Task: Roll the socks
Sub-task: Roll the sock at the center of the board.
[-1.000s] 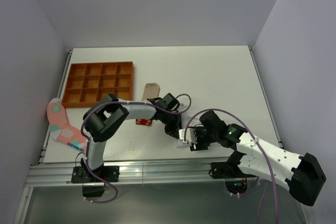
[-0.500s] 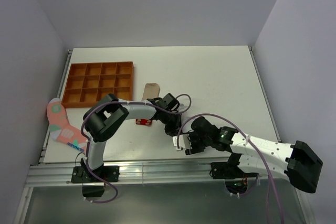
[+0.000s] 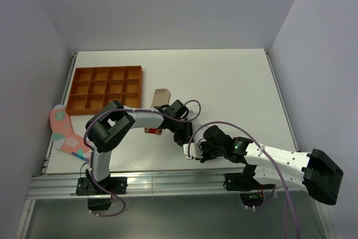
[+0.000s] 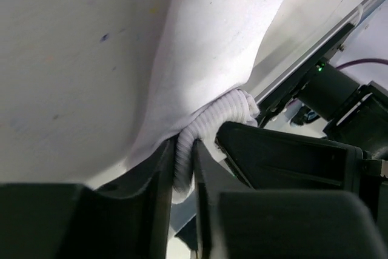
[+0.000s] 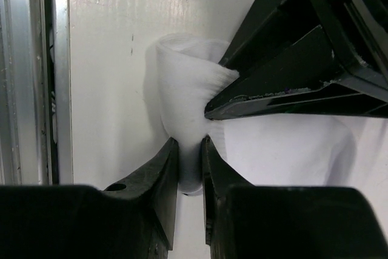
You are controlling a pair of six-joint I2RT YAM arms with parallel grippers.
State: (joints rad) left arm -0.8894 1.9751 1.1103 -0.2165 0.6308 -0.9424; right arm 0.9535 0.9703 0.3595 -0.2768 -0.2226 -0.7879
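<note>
While both arms reach in over the table (image 3: 235, 82), the top view shows the orange tray (image 3: 105, 68) at its far left, and no sock lies on the far side of that tray. The beige sock (image 3: 161, 95) lies just beside the tray's right near corner. The red sock (image 3: 62, 129) with pale spots lies near the tray's left near corner, partly over the table's edge. A small red item (image 3: 152, 130) sits nearer than the tray and to its right. The white sock (image 3: 190, 150) lies farther right of the tray, close to the table's near edge. It is caught between the left gripper (image 3: 183, 138) and the right gripper (image 3: 199, 153), which meet nose to nose over it.

From the left wrist, the left gripper (image 4: 183, 153) has its fingers (image 4: 159, 177) drawn close on the white sock's (image 4: 200, 59) ribbed cuff, which runs down the narrow gap between them. The rest of the sock spreads away above. The right gripper's black body (image 4: 285, 156) sits just beside the cuff.

From the right wrist, the right gripper (image 5: 189, 159) is clenched on a folded, rounded bulge of the white sock (image 5: 182, 83). The fabric is squeezed thin between its fingers (image 5: 162, 168). The left gripper (image 5: 291, 83) presses against the same bulge from the upper right.
</note>
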